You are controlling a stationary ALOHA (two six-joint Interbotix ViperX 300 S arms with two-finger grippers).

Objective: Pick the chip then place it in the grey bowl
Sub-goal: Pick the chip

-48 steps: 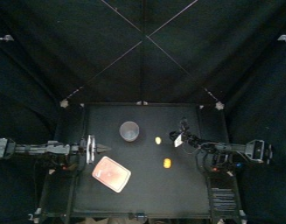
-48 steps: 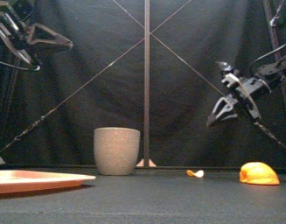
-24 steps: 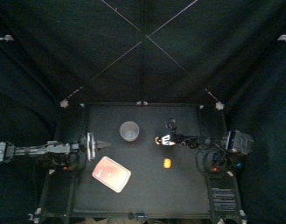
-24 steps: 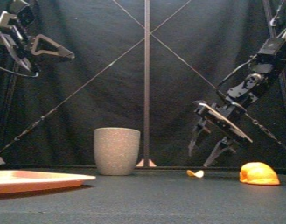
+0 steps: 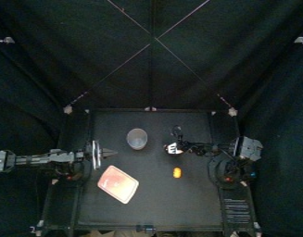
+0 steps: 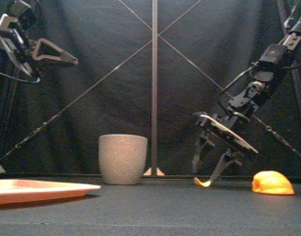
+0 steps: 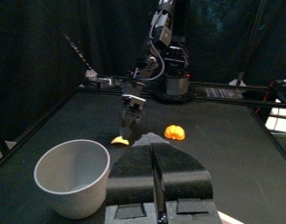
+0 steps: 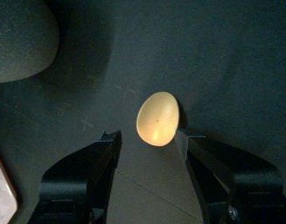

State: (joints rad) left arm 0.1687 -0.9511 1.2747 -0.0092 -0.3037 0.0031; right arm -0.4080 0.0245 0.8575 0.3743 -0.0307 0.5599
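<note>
Shows the chip, small and yellow-orange, lying on the black surface right of the middle. Sets it well apart from the bowl on its left and from an orange toy on its right. Places the right claw directly over that chip, slanting down from the right, tips at or just above the surface.

Confirms in the right wrist view a spread right claw, with the chip between the 2 jaws and reaching a little past their tips. Lies nearer 1 jaw than the other; cannot tell whether either jaw touches it. Catches the bowl at a corner of that same view, apart from the claw.

Puts, from above, the chip just beside the right claw, right of the bowl and behind the toy. Adds a pink tray toward the front left of the surface.

Finds the left claw resting at the left side, raised, well apart from everything. Shows in the left wrist view its 2 jaws pressed together on nothing, pointing past the bowl, with the chip, the toy and the right claw beyond.
</note>
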